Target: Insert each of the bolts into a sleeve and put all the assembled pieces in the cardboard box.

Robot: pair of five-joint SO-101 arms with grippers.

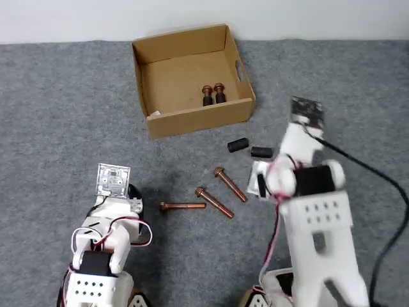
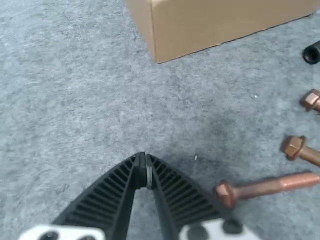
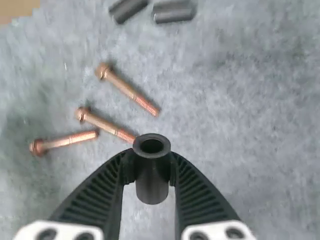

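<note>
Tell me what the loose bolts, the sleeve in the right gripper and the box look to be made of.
The bolts: metal, likely copper-plated steel; shiny reddish-orange sheen, cut threads, hex heads. The sleeve: matte black, smooth tube; plastic or blackened metal, can't tell which. The box: brown cardboard, dull finish, folded walls with a cut-out handle slot.

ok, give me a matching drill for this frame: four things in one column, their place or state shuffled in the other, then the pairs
Things:
1. left gripper
2. right gripper
3. loose bolts
4. assembled pieces

Place or state:
A. inside the cardboard box
B. shut on an upright black sleeve
C. shut, holding nothing
D. lying on the grey mat between the arms

Pairs: 1-C, 2-B, 3-D, 4-A
</note>
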